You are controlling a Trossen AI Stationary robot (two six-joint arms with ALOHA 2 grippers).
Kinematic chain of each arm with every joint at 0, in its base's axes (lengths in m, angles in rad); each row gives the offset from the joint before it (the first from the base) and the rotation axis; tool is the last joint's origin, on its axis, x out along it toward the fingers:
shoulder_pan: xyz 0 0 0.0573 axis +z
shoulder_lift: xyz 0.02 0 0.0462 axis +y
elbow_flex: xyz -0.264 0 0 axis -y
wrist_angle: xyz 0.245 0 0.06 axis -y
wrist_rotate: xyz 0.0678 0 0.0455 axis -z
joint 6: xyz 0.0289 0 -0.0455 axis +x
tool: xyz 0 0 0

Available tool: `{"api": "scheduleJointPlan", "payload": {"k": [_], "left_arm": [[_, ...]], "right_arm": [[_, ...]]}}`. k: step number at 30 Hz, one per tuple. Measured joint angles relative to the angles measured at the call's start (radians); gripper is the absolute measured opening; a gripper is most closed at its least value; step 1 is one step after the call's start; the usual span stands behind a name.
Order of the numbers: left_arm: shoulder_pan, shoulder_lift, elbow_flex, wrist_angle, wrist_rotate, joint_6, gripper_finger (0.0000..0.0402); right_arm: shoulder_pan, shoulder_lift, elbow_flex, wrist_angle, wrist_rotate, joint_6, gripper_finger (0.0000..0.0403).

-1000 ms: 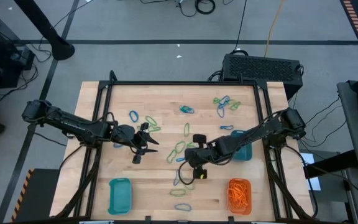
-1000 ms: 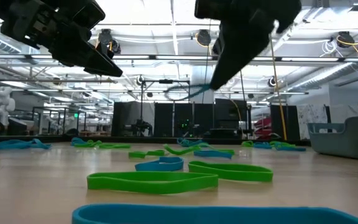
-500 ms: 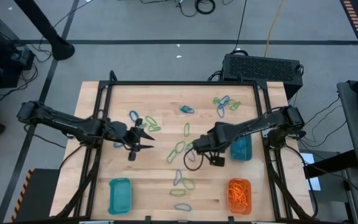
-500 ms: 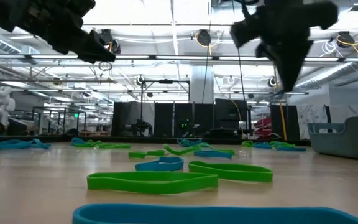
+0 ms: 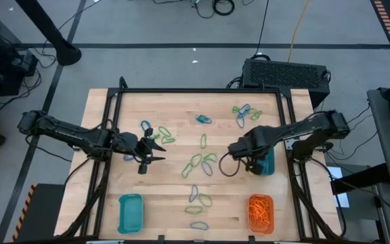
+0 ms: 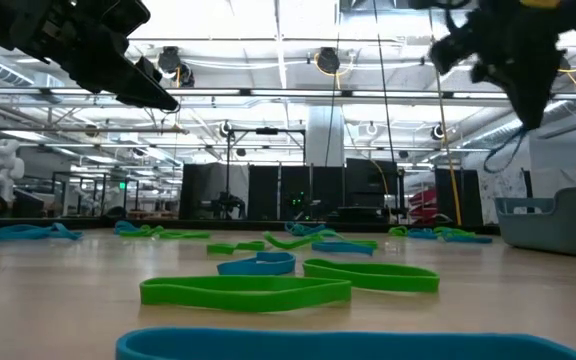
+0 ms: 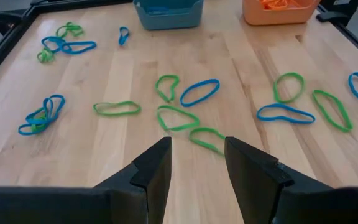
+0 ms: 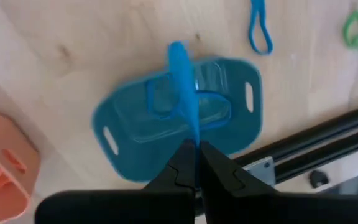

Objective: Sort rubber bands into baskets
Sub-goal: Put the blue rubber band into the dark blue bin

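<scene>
Right gripper [image 8: 195,149] hangs directly above the teal basket [image 8: 229,134] at the table's right edge, its two fingers pinched tight on a blue rubber band [image 8: 182,81] that dangles toward that basket, where other blue bands [image 8: 160,106] already lie inside. Seen from above, the same gripper [image 5: 254,163] sits over that basket [image 5: 267,165], with the orange basket [image 5: 261,211] full of orange bands nearer the front edge from it and a second teal basket [image 5: 131,211] far across at the front left corner. Left gripper [image 5: 160,152] waits well apart from the teal basket, over the table's left half, its fingers [image 7: 154,171] spread with nothing between them. Loose green and blue rubber bands [image 5: 196,163] lie scattered on the wooden table [image 5: 181,102] between the two grippers, and a further cluster [image 5: 244,114] lies beyond the teal basket toward the back edge.
</scene>
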Motion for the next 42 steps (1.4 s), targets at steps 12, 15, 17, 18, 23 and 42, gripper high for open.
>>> {"api": "scheduleJointPlan", "payload": {"k": [12, 15, 17, 18, 23, 42], "left_arm": [[0.0, 0.0, 0.0, 0.001, -0.125, -0.02, 0.0157], [0.0, 0.0, 0.0, 0.007, -0.232, -0.026, 0.0157], [0.0, 0.0, 0.0, 0.028, -0.27, -0.026, 0.0157], [0.0, 0.0, 0.0, 0.043, -0.281, -0.025, 0.0157], [0.0, 0.0, -0.019, 0.083, -0.291, 0.006, 0.0157], [0.173, -0.001, -0.21, 0.321, -0.216, 0.002, 0.0157]], "right_arm": [[-0.028, -0.231, -0.354, 0.219, -0.089, 0.209, 0.0], [-0.028, -0.24, -0.386, 0.265, -0.118, 0.247, 0.0], [-0.028, -0.24, -0.404, 0.283, -0.131, 0.261, 0.0], [-0.028, -0.24, -0.41, 0.29, -0.133, 0.269, 0.0], [-0.028, -0.24, -0.439, 0.326, -0.131, 0.296, 0.0002], [-0.03, -0.24, -0.442, 0.346, -0.13, 0.309, 0.0087]]}}
